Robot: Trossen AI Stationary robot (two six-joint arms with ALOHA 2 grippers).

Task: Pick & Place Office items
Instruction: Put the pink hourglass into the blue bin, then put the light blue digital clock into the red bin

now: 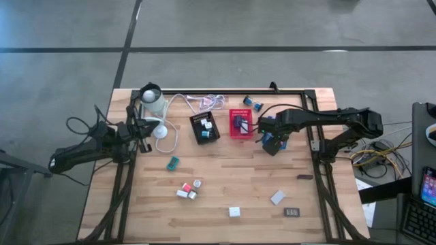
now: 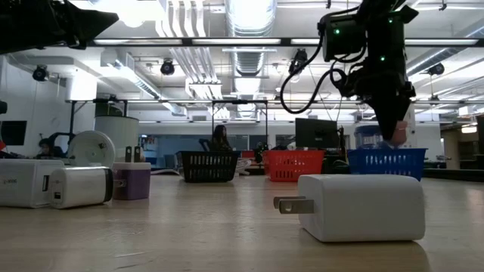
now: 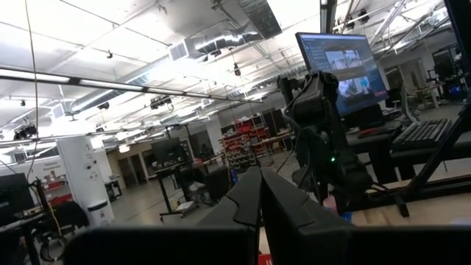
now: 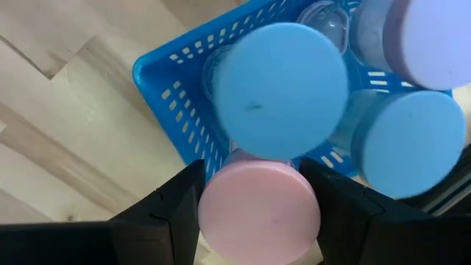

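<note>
My right gripper [image 4: 257, 213] hangs over the blue mesh tray [image 4: 165, 81] at the table's right middle, shut on a pink roll [image 4: 259, 208]. Two blue rolls [image 4: 283, 92] and a lavender roll [image 4: 430, 40] stand in that tray. In the low view the pink roll [image 2: 398, 133] sits just above the tray's rim [image 2: 386, 155]. A teal block [image 1: 173, 162], pink and white blocks [image 1: 187, 190], a white block [image 1: 234, 211] and a dark rectangle [image 1: 293, 212] lie on the wood. My left gripper [image 3: 259, 199] waits shut at the table's left. My right gripper pinches the pink roll by its round side [image 4: 213, 199] between its two fingers [image 4: 180, 202]. The fingers come from above and point down. The roll is lifted clear, its flat face up, over the blue tray's edge.
A black tray [image 1: 204, 127] and a red tray [image 1: 240, 124] stand left of the blue one. Two blue rolls [image 1: 253, 103] lie at the far edge. A white device [image 1: 153, 102] and a coiled cable [image 1: 208, 102] sit at the far left. Another white block [image 1: 276, 197] lies near right.
</note>
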